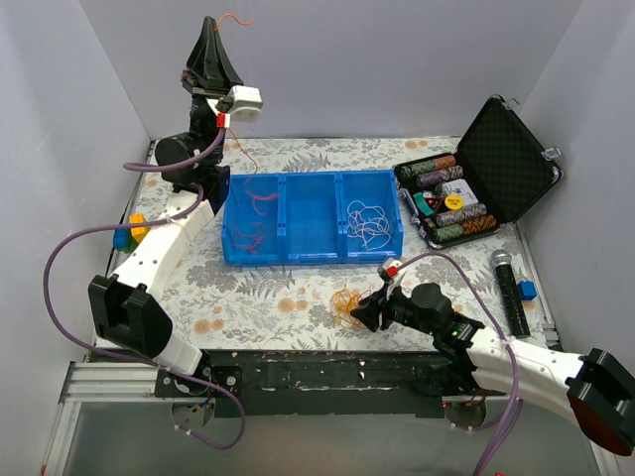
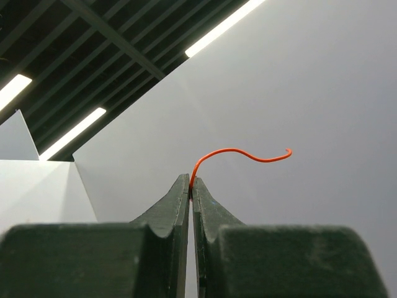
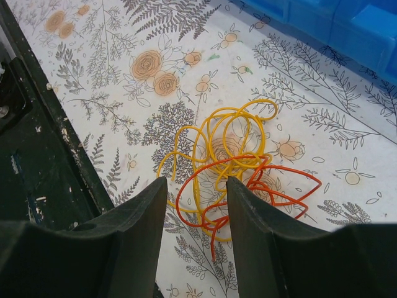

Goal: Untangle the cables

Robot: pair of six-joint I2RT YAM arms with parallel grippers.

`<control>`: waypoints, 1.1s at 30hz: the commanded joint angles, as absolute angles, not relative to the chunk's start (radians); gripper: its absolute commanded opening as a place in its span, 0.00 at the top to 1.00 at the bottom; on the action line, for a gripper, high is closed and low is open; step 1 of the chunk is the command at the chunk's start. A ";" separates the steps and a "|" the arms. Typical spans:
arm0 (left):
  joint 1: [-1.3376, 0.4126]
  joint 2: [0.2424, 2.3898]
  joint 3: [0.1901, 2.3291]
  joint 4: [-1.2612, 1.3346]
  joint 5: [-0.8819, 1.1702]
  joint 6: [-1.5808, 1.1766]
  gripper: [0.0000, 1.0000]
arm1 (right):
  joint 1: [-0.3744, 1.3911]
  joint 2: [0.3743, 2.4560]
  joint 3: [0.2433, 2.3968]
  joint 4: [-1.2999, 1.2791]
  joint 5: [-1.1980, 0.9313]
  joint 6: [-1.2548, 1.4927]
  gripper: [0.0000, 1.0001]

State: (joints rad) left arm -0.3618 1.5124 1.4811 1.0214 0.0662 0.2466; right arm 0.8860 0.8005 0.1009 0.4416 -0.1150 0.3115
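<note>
My left gripper is raised high at the back left, pointing up, shut on a thin orange cable; in the left wrist view the cable curls out from between the closed fingertips. My right gripper is open, low over a tangle of yellow and orange cables on the tablecloth. In the right wrist view the tangle lies just ahead of and between the open fingers. Dark red cables lie in the blue tray's left compartment, white cables in its right one.
The blue three-compartment tray sits mid-table. An open black case of poker chips stands at the right, a microphone in front of it. Coloured blocks lie by the left arm. A dark metal rail borders the near edge.
</note>
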 commanded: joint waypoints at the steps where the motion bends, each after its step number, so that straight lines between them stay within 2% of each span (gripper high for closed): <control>1: -0.356 1.465 1.490 1.019 0.051 0.244 0.99 | 0.888 0.799 0.100 0.465 -0.112 0.316 0.49; 8: -0.351 1.433 1.407 1.017 0.051 0.262 0.99 | 0.890 0.790 0.095 0.462 -0.104 0.319 0.49; 21: -0.351 1.430 1.402 1.014 0.045 0.245 1.00 | 0.888 0.799 0.095 0.468 -0.104 0.321 0.50; 33: -0.350 1.358 1.230 1.000 0.032 0.227 1.00 | 0.888 0.805 0.098 0.468 -0.109 0.321 0.50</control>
State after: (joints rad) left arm -0.3553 1.4223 1.2663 1.0008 0.0513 0.2371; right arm 0.8860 0.8005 0.1005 0.4419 -0.1112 0.3153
